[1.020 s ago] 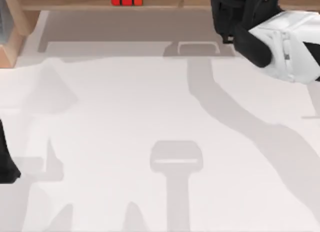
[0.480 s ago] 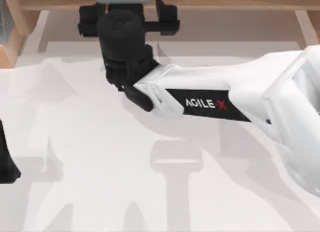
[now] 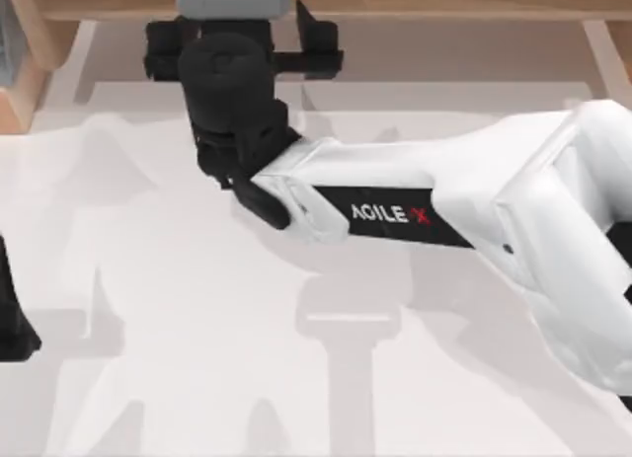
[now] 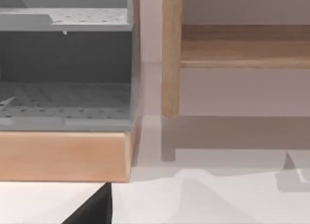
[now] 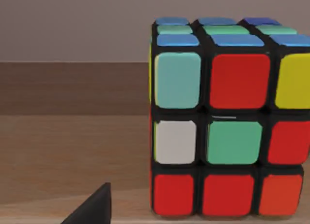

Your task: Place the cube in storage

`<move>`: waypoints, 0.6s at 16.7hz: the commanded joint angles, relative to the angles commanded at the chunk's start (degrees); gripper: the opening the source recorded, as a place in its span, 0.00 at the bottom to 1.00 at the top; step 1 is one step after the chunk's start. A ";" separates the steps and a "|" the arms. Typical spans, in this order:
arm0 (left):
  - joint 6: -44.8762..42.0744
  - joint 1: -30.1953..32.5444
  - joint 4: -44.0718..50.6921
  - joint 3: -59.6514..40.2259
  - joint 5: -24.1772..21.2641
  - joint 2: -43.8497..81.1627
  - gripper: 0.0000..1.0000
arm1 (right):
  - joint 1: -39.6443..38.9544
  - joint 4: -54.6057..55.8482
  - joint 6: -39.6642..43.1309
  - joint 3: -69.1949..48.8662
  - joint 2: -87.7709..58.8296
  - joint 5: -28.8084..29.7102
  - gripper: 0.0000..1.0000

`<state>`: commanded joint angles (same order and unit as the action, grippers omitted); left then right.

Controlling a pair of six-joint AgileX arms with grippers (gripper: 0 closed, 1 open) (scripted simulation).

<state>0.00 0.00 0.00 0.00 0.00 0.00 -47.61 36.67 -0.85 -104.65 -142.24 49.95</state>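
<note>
Now the right hand [image 3: 233,23] has edged left, facing the cube [image 5: 227,120].

My right arm [image 3: 474,220] is a glossy white shell, its forearm carrying a black panel lettered AGILE X — white letters, red X. At ten o'clock it ends in a matte black wrist [image 3: 232,92] — rounded, blocky.

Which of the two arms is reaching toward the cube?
The right arm, stretched across the table to the cube on the wooden shelf; the left arm sits at the left edge.
</note>
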 joint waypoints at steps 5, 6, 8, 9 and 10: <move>0.00 0.00 0.00 0.00 0.00 0.00 1.00 | 1.37 -3.21 0.10 -7.50 -3.93 -1.46 1.00; 0.00 0.00 0.00 0.00 0.00 0.00 1.00 | 1.80 -4.21 0.12 -9.64 -5.05 -1.89 1.00; 0.00 0.00 0.00 0.00 0.00 0.00 1.00 | 2.77 -6.40 0.18 -14.10 -7.27 -2.84 1.00; 0.00 0.00 0.00 0.00 0.00 0.00 1.00 | 3.26 -7.45 0.21 -16.22 -8.29 -3.32 1.00; 0.00 0.00 0.00 0.00 0.00 0.00 1.00 | 3.69 -8.35 0.24 -18.11 -9.25 -3.74 1.00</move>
<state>0.00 0.00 0.00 0.00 0.00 0.00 -43.93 28.31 -0.61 -122.76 -151.50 46.21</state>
